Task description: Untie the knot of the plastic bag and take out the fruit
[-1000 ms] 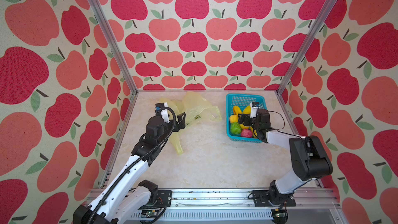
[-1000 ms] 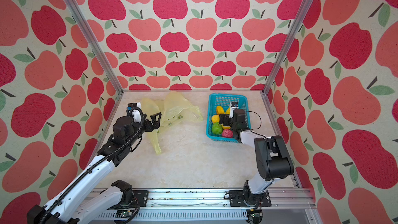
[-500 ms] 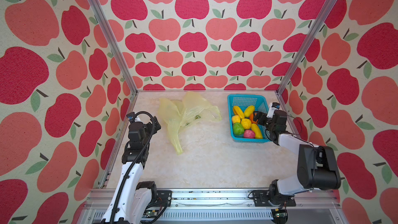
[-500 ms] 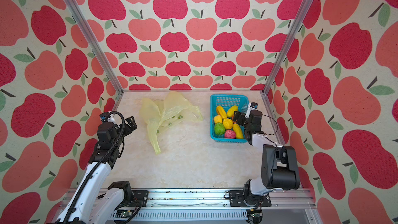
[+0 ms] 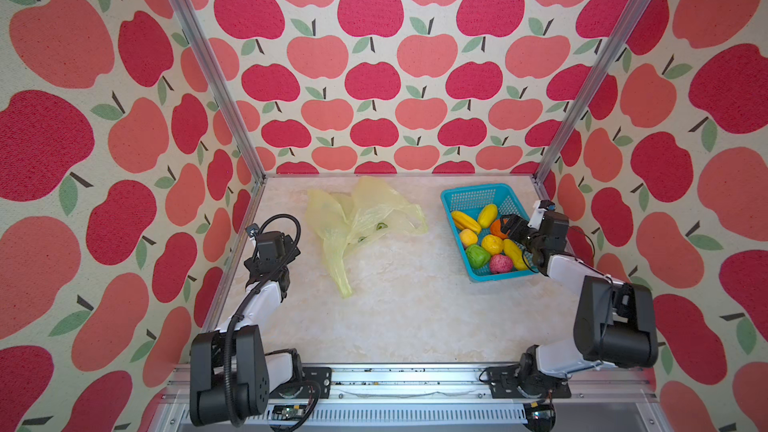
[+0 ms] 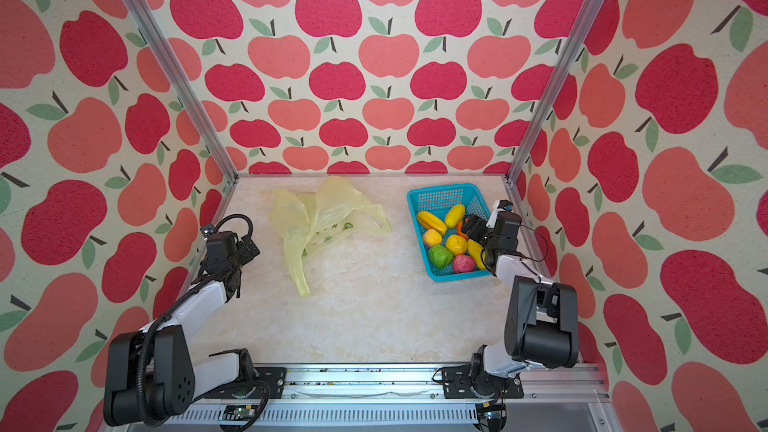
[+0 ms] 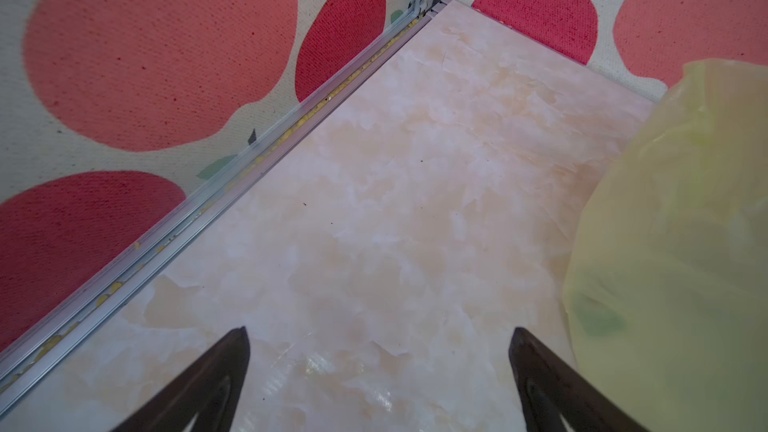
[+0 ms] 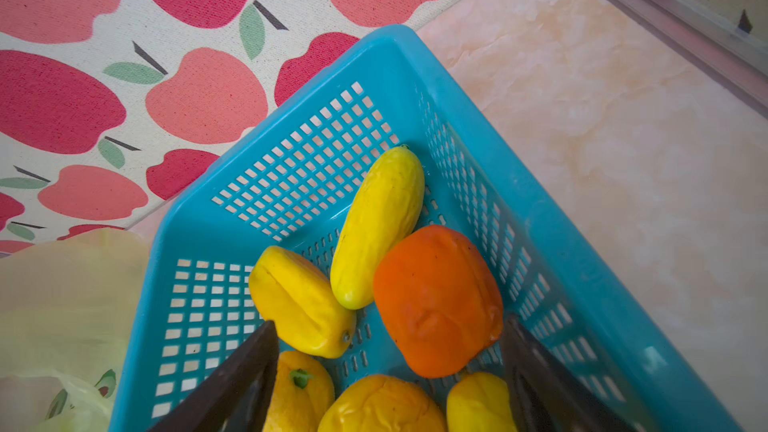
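The plastic bag (image 5: pixel 365 218) (image 6: pixel 328 218) lies crumpled and flat on the marble table, back left of the middle; no knot shows on it. The fruit (image 5: pixel 492 243) (image 6: pixel 455 243) lies in a teal basket (image 5: pixel 473 193) (image 6: pixel 440 191). Several pieces sit there: yellow, orange, green and pink. My left gripper (image 5: pixel 289 249) (image 7: pixel 380 332) is open over bare table by the left wall, with the bag (image 7: pixel 685 243) beside it. My right gripper (image 5: pixel 509 224) (image 8: pixel 389 322) hangs open and empty over the basket's right side, above the orange fruit (image 8: pixel 436 301).
Apple-print walls with metal posts close in the table on the left, back and right. The basket's right wall (image 8: pixel 519 209) stands near the right wall rail (image 8: pixel 685 27). A metal rail (image 7: pixel 208 209) runs along the left wall beside my left gripper.
My left gripper has drawn back from the bag toward the left wall. My right gripper has pulled back from the middle of the basket to its right side. The bag lies as before.
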Controlling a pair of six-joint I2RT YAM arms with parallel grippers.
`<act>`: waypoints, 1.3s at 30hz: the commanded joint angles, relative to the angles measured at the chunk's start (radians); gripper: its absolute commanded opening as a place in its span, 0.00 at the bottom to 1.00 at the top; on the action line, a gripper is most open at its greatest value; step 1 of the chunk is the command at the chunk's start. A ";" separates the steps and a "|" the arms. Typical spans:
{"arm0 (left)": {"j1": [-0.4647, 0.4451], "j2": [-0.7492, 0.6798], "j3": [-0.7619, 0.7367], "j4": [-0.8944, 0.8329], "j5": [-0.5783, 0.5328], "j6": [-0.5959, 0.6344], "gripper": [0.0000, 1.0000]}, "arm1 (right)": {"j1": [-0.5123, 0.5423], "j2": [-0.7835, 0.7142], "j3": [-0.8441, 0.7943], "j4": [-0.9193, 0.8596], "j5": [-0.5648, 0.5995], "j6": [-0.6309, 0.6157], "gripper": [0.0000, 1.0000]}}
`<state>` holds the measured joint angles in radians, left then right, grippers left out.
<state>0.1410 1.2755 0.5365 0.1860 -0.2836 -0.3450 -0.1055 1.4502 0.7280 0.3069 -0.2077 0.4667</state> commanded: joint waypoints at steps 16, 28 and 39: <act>-0.136 0.183 -0.067 0.439 -0.225 0.212 0.99 | -0.117 0.234 0.201 -0.179 -0.065 0.028 0.86; -0.143 0.187 -0.084 0.492 -0.168 0.262 0.99 | 0.043 0.372 0.331 -0.262 -0.091 -0.096 0.76; -0.198 0.318 -0.081 0.679 -0.073 0.436 0.99 | 0.025 0.202 0.129 -0.011 0.036 -0.073 0.99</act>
<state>-0.0437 1.5543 0.4644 0.7521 -0.4313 0.0040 -0.0551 1.7351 0.9199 0.1749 -0.2554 0.3851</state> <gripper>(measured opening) 0.991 0.931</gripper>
